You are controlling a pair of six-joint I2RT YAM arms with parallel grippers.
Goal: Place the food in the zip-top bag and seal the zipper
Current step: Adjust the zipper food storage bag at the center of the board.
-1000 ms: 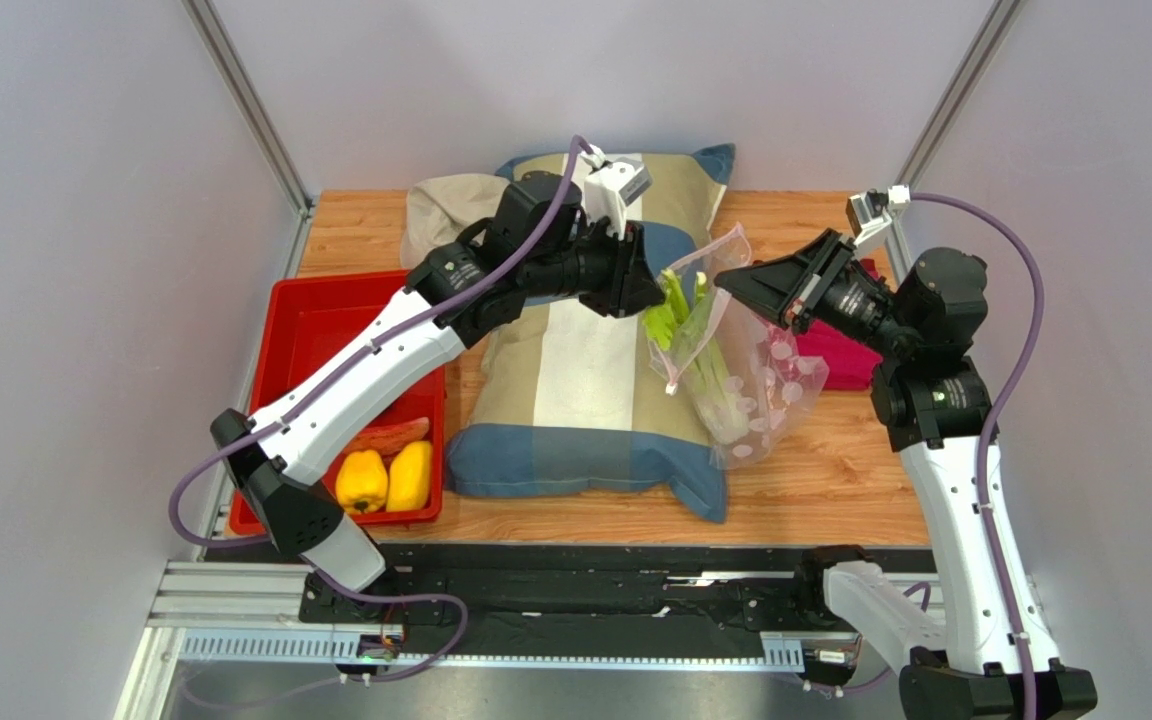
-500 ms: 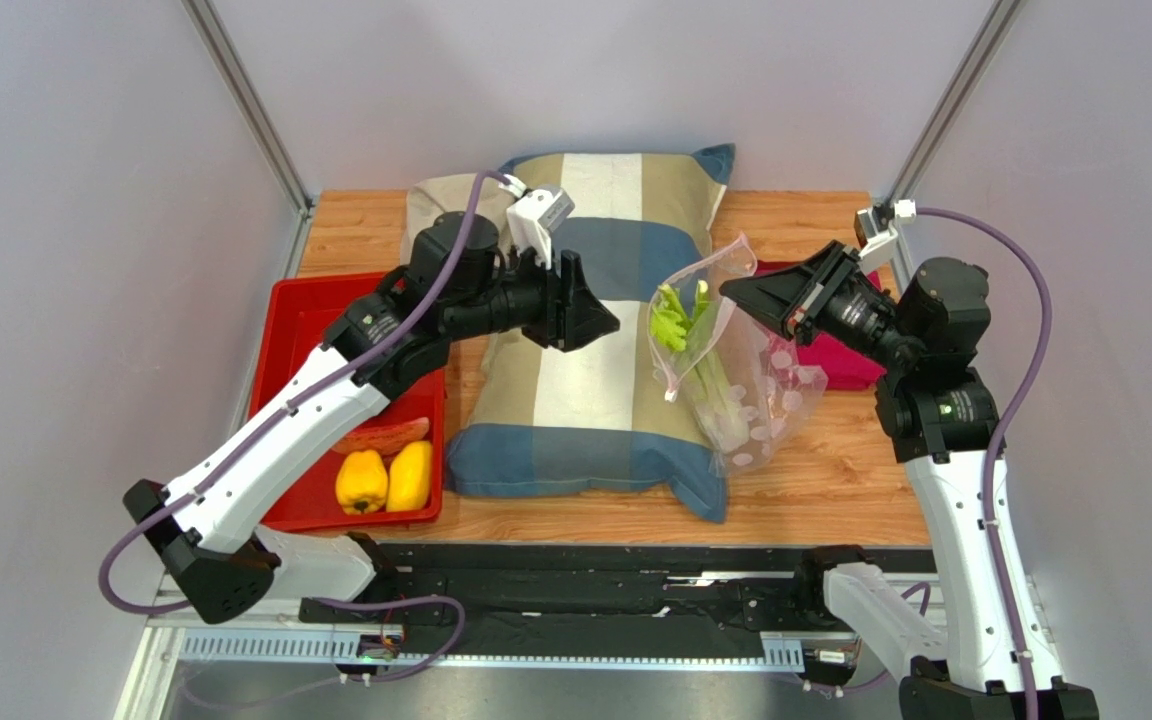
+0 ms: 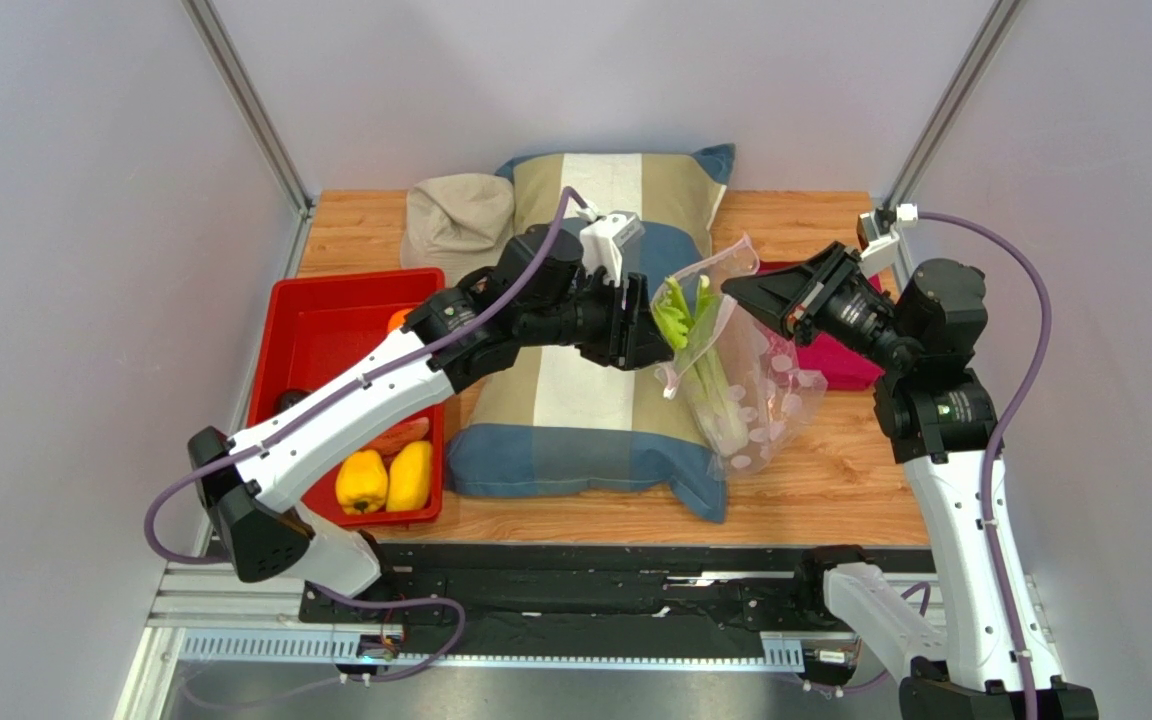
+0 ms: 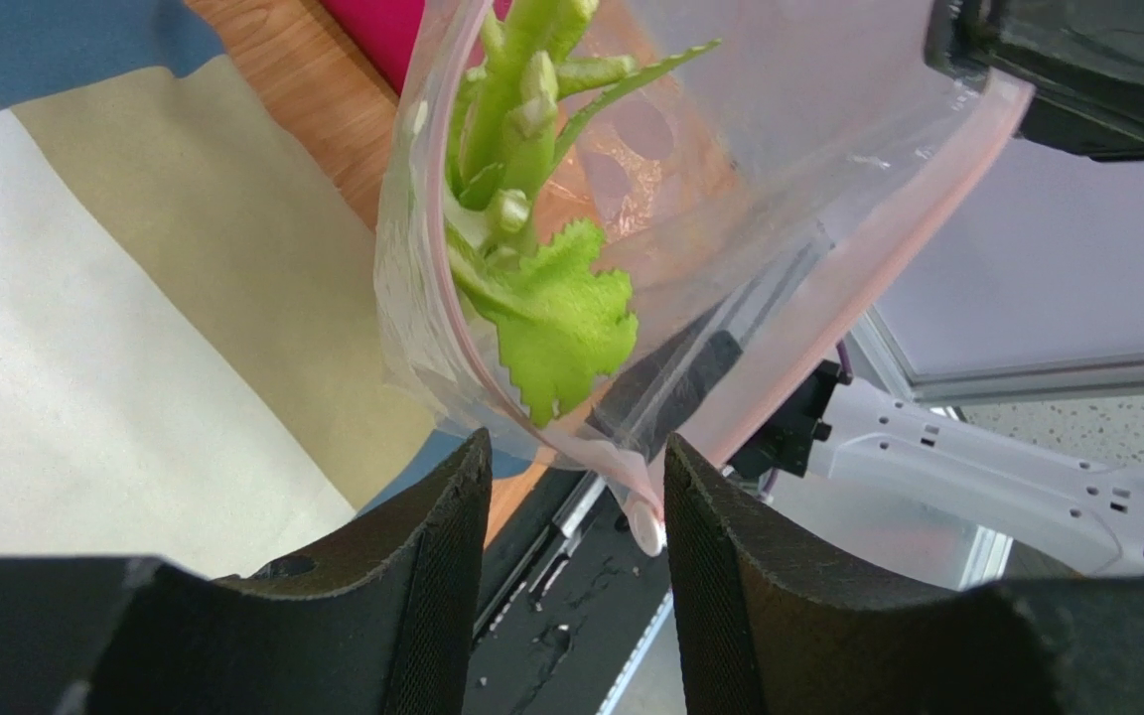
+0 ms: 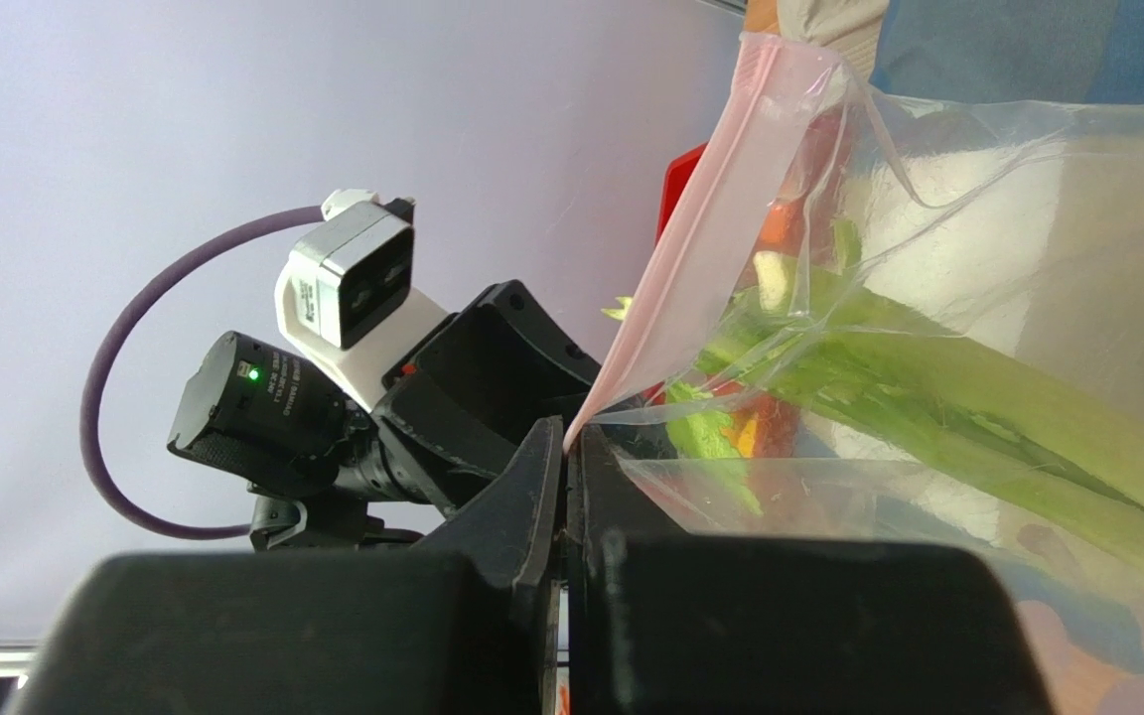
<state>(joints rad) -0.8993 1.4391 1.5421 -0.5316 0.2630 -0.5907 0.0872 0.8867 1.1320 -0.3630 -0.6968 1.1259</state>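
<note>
We look down on a wooden table (image 3: pixel 838 480) with two white robot arms reaching in from its near edge. The right gripper (image 3: pixel 736 284) holds the zip-top bag (image 3: pixel 755 383) by its mouth. Its jaws are closed tight on the zipper (image 5: pixel 683 239), and the right wrist view shows that pink strip pinched between the two black fingers. The bag hangs open from this grip, and its dotted lower end reaches down beside the front right corner of a striped pillow (image 3: pixel 575 398). We cannot tell whether that end rests on the table.

A celery stalk (image 3: pixel 699 360) lies inside the bag, with its leafy end at the mouth and its pale end deeper in.

The left gripper (image 3: pixel 642 323) sits at the bag's mouth, on the pillow side. Its jaws are open. In the left wrist view the fingers (image 4: pixel 414 581) stand apart, with the bag's rim dipping into the gap between them and a celery leaf just above it.

The other food is in a red tray (image 3: pixel 312 308) at the table's left. Two yellow peppers (image 3: pixel 363 480) sit side by side at the tray's near edge, with a reddish slice (image 3: pixel 394 435) just behind them. An orange (image 3: pixel 399 318) peeks out beside the left arm.

A magenta cloth (image 3: pixel 838 365) lies under the right arm, beyond the bag. A beige cushion (image 3: pixel 455 218) sits at the pillow's back left.
</note>
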